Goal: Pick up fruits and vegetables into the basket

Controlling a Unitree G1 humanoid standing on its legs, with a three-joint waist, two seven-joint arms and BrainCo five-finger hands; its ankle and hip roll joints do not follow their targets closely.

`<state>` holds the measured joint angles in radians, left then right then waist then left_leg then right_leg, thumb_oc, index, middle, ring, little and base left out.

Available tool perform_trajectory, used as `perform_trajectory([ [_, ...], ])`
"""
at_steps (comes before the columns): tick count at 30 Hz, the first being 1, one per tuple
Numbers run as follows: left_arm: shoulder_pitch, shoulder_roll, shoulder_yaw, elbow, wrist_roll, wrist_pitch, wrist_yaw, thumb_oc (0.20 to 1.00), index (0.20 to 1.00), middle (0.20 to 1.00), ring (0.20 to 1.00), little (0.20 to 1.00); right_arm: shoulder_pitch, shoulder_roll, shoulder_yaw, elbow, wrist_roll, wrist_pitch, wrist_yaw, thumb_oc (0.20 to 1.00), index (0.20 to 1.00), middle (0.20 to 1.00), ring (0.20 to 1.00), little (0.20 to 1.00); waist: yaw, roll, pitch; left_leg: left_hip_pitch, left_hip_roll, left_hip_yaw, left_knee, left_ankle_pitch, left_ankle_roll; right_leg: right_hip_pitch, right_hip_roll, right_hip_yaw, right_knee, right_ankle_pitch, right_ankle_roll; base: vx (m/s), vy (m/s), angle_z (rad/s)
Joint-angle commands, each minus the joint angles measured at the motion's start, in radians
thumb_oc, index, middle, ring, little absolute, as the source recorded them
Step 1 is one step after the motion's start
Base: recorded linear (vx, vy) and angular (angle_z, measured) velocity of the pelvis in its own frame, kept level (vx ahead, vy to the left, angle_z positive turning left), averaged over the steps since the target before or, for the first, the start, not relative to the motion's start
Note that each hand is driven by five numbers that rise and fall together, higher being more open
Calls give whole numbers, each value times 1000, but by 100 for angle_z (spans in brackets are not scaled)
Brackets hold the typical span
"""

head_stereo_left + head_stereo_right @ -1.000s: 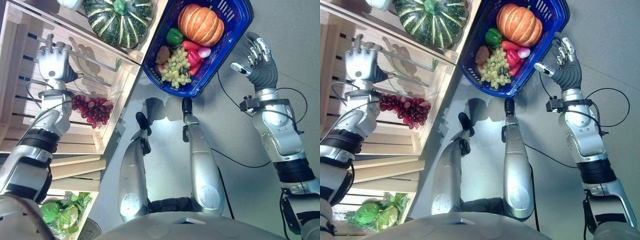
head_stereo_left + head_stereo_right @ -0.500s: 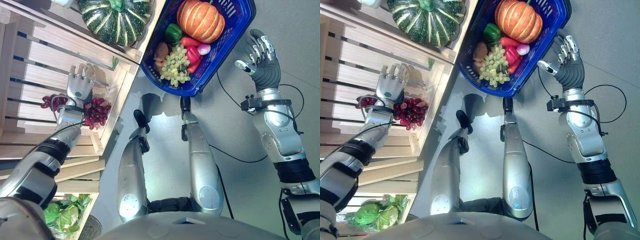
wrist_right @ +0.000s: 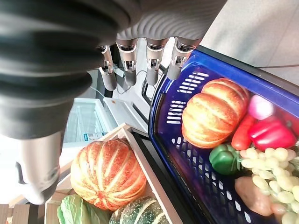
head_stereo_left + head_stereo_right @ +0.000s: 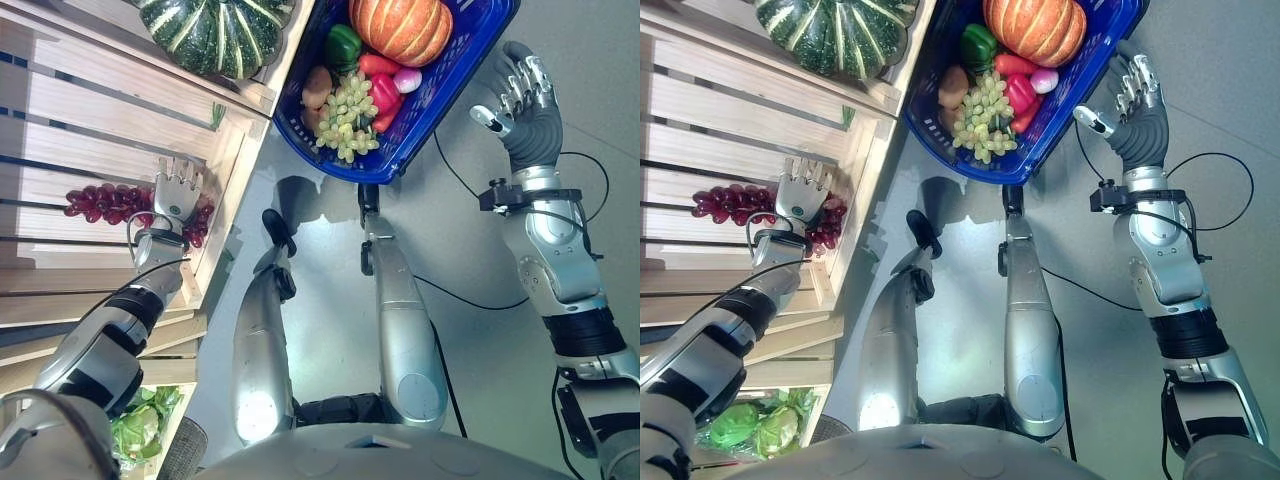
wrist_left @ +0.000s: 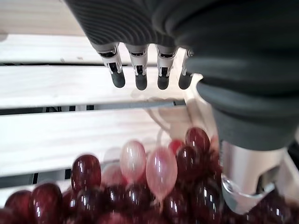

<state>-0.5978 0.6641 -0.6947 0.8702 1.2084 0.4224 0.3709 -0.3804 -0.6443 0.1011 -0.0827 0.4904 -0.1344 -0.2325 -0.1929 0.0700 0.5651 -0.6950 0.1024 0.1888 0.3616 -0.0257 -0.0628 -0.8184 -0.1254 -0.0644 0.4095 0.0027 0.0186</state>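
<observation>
Meanwhile, left hand [image 4: 177,195], fingers spread, hovers over red grapes [image 4: 100,200] in wooden crate [image 4: 120,110].

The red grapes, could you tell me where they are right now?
The red grapes lie in the wooden crate on the robot's left, under its open left hand.

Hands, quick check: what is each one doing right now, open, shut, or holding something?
Left hand: open, fingers straight, over the red grapes in the wooden crate, holding nothing.
Right hand: open, fingers relaxed, beside the blue basket, holding nothing.
</observation>
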Motion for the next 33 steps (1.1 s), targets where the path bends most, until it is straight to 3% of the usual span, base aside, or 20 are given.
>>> perform_trajectory([
  [1, 36, -14, 8, 50, 0, 76, 7, 1000, 1000, 1000, 1000, 1000, -6, -12, -4, -56, -12, -42, -17, 1000, 1000, 1000, 1000, 1000, -10, 7, -45, -75, -31, 42, 15, 57, 4, -38, 35, -17, 57, -12, 36, 6, 30, -2],
  [13, 7, -53, 9, 189, -81, 192, -101, 1000, 1000, 1000, 1000, 1000, -65, -19, 6, -27, -31, -39, -46, 1000, 1000, 1000, 1000, 1000, -15, 23, -45, -126, -32, 20, 52, 30, -9, -99, 41, 6, 103, -47, 33, 9, 6, 0],
  [14, 0, -53, 13, 191, -83, 193, -100, 1000, 1000, 1000, 1000, 1000, -74, -20, 5, -27, -32, -41, -46, 1000, 1000, 1000, 1000, 1000, -15, 22, -45, -147, -31, 31, 45, 56, 0, -121, 39, 1, 95, -20, 25, 0, 0, 0],
  [15, 0, -59, 11, 206, -104, 195, -113, 1000, 1000, 1000, 1000, 1000, -76, -17, 10, -18, -34, -41, -46, 1000, 1000, 1000, 1000, 1000, -15, 23, -45, -135, -33, 19, 57, 29, -8, -109, 41, 7, 109, -48, 32, 0, 0, 0],
  [19, -12, -65, 18, 234, -107, 214, -136, 1000, 1000, 1000, 1000, 1000, -98, -16, 18, -10, -38, -36, -56, 1000, 1000, 1000, 1000, 1000, -14, 23, -45, -150, -33, 16, 63, 30, -10, -121, 43, 8, 112, -47, 29, -4, 2, 0],
  [20, -20, -64, 21, 234, -105, 218, -140, 1000, 1000, 1000, 1000, 1000, -106, -17, 16, -11, -39, -36, -57, 1000, 1000, 1000, 1000, 1000, -14, 22, -45, -171, -32, 27, 56, 57, -1, -142, 42, 3, 102, -19, 21, -71, -6, -1],
  [22, -23, -68, 21, 252, -100, 228, -169, 1000, 1000, 1000, 1000, 1000, -110, -16, 24, -3, -40, -38, -61, 1000, 1000, 1000, 1000, 1000, -14, 22, -45, -162, -32, 14, 68, 29, -11, -131, 43, 8, 116, -48, 29, 25, 0, -1],
  [33, -40, -71, 19, 264, -116, 261, -206, 1000, 1000, 1000, 1000, 1000, -139, -27, 38, 7, -42, -49, -76, 1000, 1000, 1000, 1000, 1000, -9, 25, -45, -213, -37, 0, 88, 27, -11, -182, 48, 12, 138, -51, 23, 5, 0, 0],
])
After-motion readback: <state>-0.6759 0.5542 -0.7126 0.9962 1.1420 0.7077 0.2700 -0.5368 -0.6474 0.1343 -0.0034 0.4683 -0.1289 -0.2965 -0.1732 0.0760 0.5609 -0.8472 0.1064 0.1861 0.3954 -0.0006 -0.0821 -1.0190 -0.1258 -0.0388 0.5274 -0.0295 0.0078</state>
